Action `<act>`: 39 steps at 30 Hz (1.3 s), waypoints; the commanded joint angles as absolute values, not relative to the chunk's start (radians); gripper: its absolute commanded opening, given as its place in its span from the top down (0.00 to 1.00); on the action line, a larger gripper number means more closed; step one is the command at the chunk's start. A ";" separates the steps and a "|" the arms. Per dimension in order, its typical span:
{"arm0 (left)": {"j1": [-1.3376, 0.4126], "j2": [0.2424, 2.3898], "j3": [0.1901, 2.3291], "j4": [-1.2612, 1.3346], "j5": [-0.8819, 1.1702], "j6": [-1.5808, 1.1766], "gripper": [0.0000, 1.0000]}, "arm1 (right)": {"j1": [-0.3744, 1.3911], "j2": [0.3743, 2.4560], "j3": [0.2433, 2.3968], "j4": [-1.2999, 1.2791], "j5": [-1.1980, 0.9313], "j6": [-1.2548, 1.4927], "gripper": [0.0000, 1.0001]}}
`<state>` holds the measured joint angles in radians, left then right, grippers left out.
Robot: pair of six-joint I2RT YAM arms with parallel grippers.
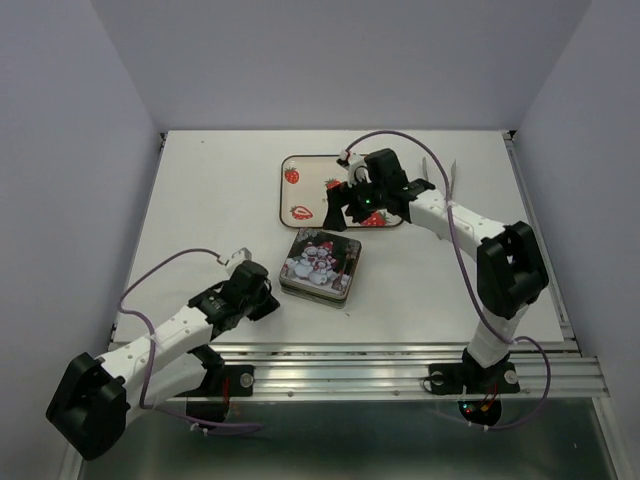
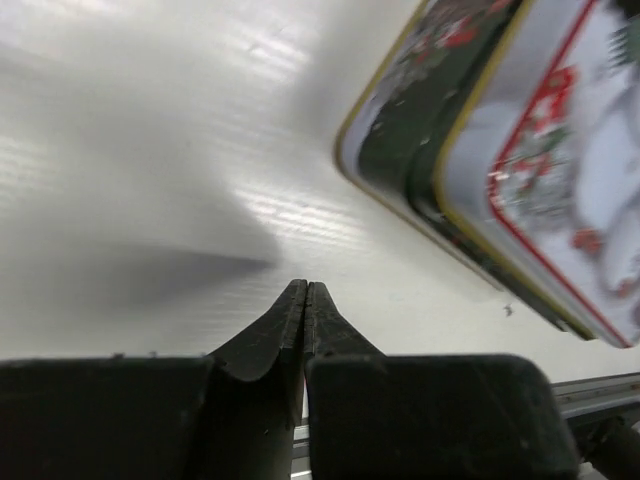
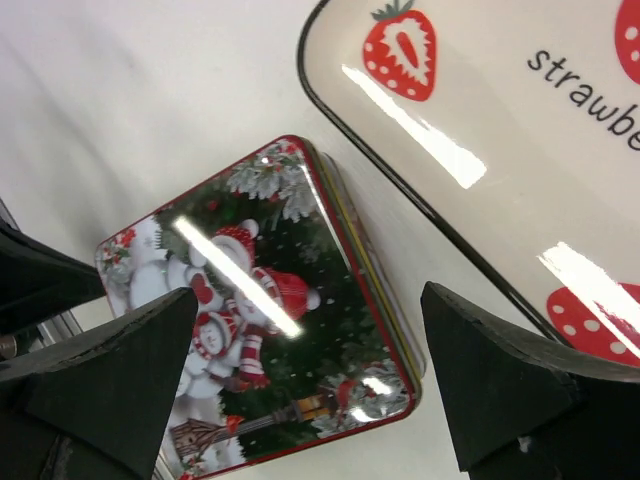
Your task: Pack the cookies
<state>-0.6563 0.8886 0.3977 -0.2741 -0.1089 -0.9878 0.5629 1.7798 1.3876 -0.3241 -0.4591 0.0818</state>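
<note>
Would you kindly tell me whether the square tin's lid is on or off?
On. The snowman lid sits over the tin, covering its top; none of the inside shows in any view.

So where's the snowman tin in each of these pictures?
Top: centre, tin just below the tray.
Left wrist: upper right, cut by the edge.
Right wrist: lower centre, beside the tray.
Shared landmark: the tray, in top and right wrist only.
</note>
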 commanded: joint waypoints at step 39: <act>-0.710 1.221 0.434 0.063 -0.052 -0.996 0.96 | 0.522 1.916 1.491 -0.485 -0.913 -0.067 0.04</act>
